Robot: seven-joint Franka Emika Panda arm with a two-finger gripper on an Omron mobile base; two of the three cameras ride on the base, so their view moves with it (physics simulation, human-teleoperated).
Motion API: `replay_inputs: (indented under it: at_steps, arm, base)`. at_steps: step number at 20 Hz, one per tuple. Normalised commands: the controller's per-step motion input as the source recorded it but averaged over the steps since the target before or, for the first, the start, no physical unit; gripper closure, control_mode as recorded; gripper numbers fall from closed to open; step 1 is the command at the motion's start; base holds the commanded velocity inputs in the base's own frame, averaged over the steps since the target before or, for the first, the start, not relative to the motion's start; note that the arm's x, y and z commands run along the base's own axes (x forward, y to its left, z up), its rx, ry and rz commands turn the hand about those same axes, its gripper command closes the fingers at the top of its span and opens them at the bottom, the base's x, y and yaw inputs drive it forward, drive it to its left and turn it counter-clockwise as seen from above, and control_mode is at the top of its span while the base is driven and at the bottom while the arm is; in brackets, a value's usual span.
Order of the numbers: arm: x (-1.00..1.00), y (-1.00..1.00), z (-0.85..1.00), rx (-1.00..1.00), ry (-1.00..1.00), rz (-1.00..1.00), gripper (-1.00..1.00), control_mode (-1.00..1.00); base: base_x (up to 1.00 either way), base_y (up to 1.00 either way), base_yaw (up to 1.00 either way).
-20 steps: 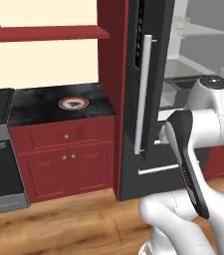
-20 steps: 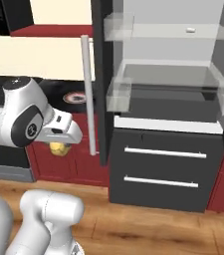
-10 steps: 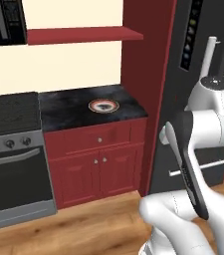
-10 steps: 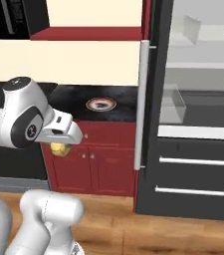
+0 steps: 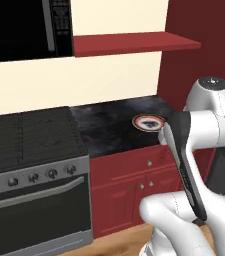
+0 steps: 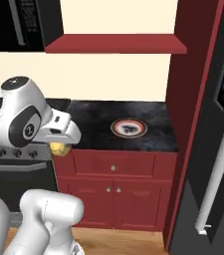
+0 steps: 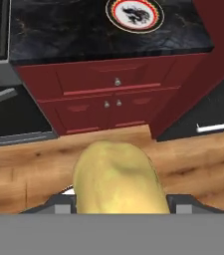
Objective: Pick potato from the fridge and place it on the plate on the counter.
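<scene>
The yellow-tan potato (image 6: 58, 148) hangs in my gripper (image 6: 60, 144), which is shut on it, in front of the dark red cabinets and below counter height. In the hand view the potato (image 7: 117, 179) sits large between the fingertips of the gripper (image 7: 121, 203). The plate (image 6: 129, 128), orange-rimmed with a black centre mark, lies on the black marbled counter (image 6: 93, 117), to the right of and beyond the gripper. It also shows as the plate (image 5: 148, 121) and the plate (image 7: 135, 13). The fridge (image 6: 218, 149) stands at the right with its dark door open.
A black stove (image 5: 29, 140) with knobs and an oven door adjoins the counter on the left. A red shelf (image 5: 134, 44) and a dark microwave (image 5: 19, 25) hang above. The fridge's long silver handle (image 6: 218, 164) juts out at the right. Wooden floor (image 7: 29, 169) lies below.
The whole picture has shifted: the base has driven left, so the fridge slid off to the right and the stove came into view. The potato stays held in the gripper.
</scene>
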Motion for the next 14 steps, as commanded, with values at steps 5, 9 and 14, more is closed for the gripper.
replay_inputs:
  at_steps: [5,9,14]
  arm:
    - [0.00,0.00,0.00,0.00,0.00,0.00,1.00,1.00]
    - [0.00,0.00,0.00,0.00,0.00,0.00,1.00,1.00]
    - [0.00,0.00,0.00,0.00,0.00,0.00,1.00,1.00]
  base:
    - [0.93,0.08,-0.17]
    - [0.74,-0.09,-0.19]
    - [0.10,-0.53,-0.05]
